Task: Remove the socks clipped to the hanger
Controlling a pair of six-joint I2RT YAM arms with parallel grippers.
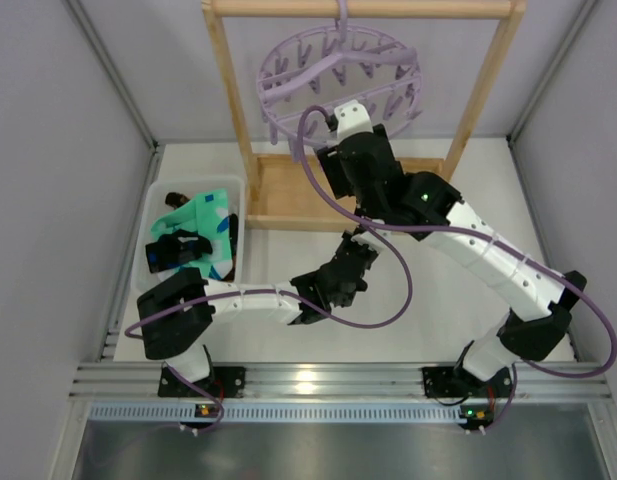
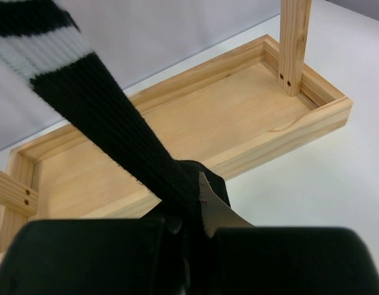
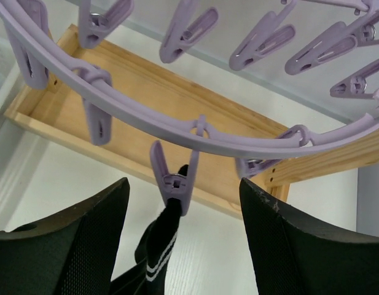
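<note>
The lilac round hanger (image 1: pixel 338 65) hangs from the wooden frame; its ring (image 3: pixel 177 126) crosses the right wrist view. One peg (image 3: pixel 175 178) clips a black sock with white stripes (image 3: pixel 160 243), which hangs down from it. My right gripper (image 3: pixel 183 182) is open, one finger on each side of that peg, not touching it; it also shows in the top view (image 1: pixel 340 118). My left gripper (image 2: pixel 190 212) is shut on the lower part of the same black sock (image 2: pixel 103 117), which runs taut up to the left. In the top view this gripper (image 1: pixel 353 258) sits below the hanger.
The light wooden frame's base tray (image 2: pixel 177 129) lies just beyond my left gripper, with an upright post (image 2: pixel 295 43). A white bin (image 1: pixel 151 215) at the left holds a mint-green sock (image 1: pixel 203 212) and dark socks. Grey walls close in both sides.
</note>
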